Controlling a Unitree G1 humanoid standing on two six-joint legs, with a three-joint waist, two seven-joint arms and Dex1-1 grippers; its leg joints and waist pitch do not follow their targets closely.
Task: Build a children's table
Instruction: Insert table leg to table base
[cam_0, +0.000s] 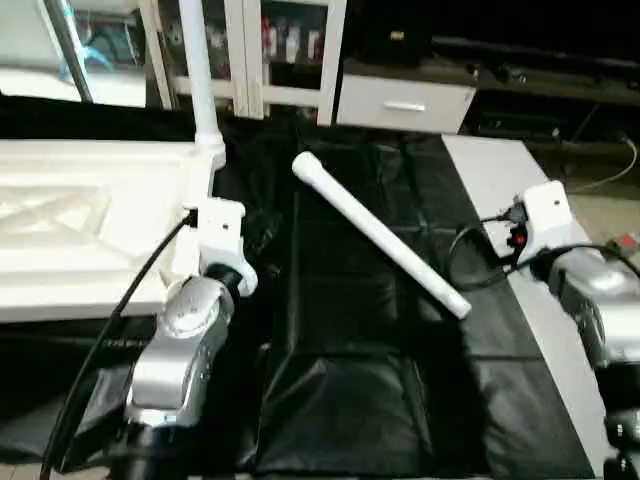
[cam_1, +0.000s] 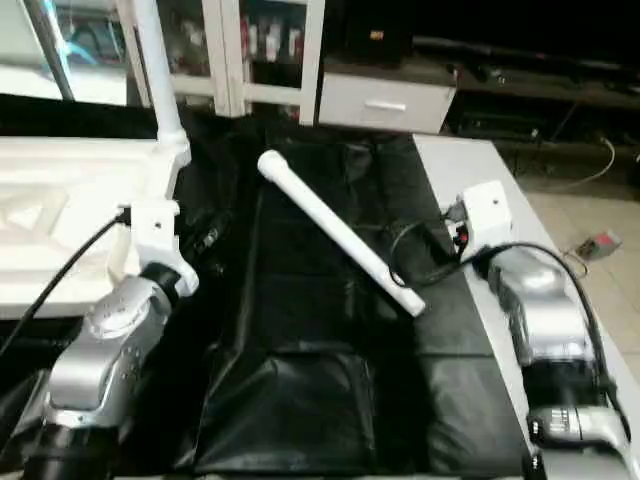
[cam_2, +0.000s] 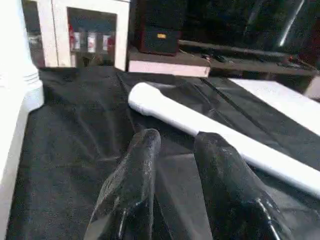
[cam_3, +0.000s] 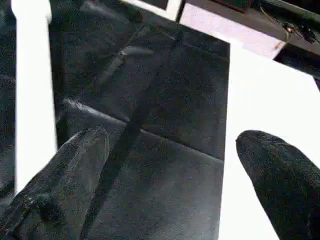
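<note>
The children's table tabletop (cam_0: 90, 225) lies upside down at the left of the black cloth, X ribs up. One white leg (cam_0: 200, 80) stands upright in its far-right corner socket (cam_0: 210, 155). A second leg (cam_0: 385, 238) lies loose and slanted across the middle of the cloth. My left gripper (cam_2: 180, 142) hovers just right of the tabletop, its fingers a little apart with nothing between them; the loose leg (cam_2: 200, 122) lies ahead of it, untouched. My right gripper (cam_3: 175, 142) stands wide open and empty above the cloth, to the right of the loose leg (cam_3: 32, 100).
A bare white strip of the work table (cam_0: 505, 175) runs along the right, beside the black cloth (cam_0: 350, 370). White cabinets (cam_0: 290, 50) and a drawer unit (cam_0: 405, 103) stand behind. Cables (cam_0: 470, 255) loop off the right wrist. A small red item (cam_1: 600, 243) lies on the floor.
</note>
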